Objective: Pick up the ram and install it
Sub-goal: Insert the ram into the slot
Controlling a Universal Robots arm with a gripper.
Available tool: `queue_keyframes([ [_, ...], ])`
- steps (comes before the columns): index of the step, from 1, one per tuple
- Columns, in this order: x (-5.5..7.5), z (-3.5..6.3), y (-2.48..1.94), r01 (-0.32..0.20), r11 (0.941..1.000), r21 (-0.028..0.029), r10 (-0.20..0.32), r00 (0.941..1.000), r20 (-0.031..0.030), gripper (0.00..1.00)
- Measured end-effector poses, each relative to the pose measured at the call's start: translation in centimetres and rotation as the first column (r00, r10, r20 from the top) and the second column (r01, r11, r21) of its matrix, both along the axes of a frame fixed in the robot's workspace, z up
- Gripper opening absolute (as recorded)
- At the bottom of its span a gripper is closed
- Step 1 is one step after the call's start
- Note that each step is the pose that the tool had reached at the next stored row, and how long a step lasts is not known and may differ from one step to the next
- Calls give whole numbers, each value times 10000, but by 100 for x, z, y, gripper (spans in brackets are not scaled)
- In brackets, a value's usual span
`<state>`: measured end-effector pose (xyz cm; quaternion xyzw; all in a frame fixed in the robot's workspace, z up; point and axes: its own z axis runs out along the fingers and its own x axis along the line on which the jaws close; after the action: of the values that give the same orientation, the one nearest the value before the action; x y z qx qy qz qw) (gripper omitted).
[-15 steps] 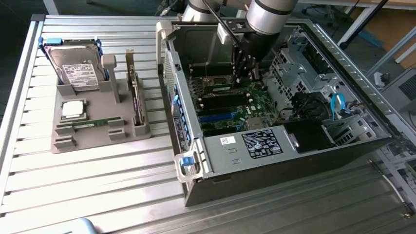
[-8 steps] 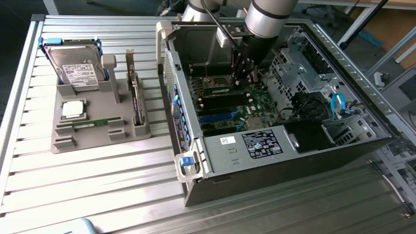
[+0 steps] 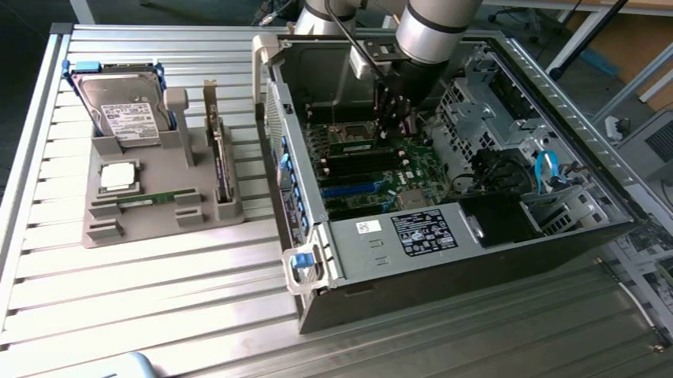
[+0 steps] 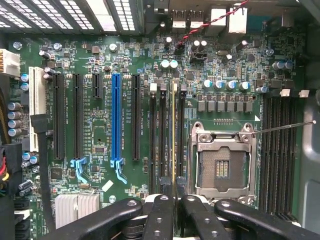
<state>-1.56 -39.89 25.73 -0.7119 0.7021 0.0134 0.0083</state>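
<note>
I am holding the ram (image 4: 174,135) edge-on, a thin yellow-green line running out from between my fingertips, and my end effector (image 4: 175,194) is clamping it from both sides. It is hanging directly over one of what I am counting as four black memory slots just beside the one open CPU socket (image 4: 222,162), inside the computer case (image 3: 421,260) on the exterior view's right. I am judging the pick-up as done and the seating as unfinished, and I cannot tell whether the stick is touching its slot. On the exterior view's left, the grey tray (image 3: 137,230) on the worktop (image 3: 158,307) is carrying one hard drive (image 3: 126,110), one silver CPU chip (image 3: 119,176), one upright expansion card (image 3: 221,161) and one further green stick (image 3: 156,198) lying flat.
</note>
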Motion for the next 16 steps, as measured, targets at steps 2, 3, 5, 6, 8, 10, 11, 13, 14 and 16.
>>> queue_keyframes([
  [2, 11, 0, 0, -1, 10000, 0, 1, 10000, 0, 12],
  [3, 17, -1, 0, -1, 10000, 0, 1, 10000, 0, 12],
  [5, 28, -1, 0, -1, 10000, 0, 1, 10000, 0, 12],
  [6, 33, -1, 0, -2, 10000, -1, 2, 10000, 0, 12],
  [8, 34, -1, 0, -1, 10000, -5, 1, 10000, 0, 12],
  [10, 34, -1, 0, -1, 10000, -6, 1, 10000, -1, 12],
  [11, 34, -1, 0, -1, 10000, -5, 1, 10000, 0, 12],
  [13, 34, -1, -3, -2, 10000, -5, 2, 10000, 0, 12],
  [14, 35, -1, -7, -2, 10000, -5, 2, 10000, 0, 12],
  [16, 34, -1, -24, -2, 10000, -5, 2, 10000, 0, 12],
])
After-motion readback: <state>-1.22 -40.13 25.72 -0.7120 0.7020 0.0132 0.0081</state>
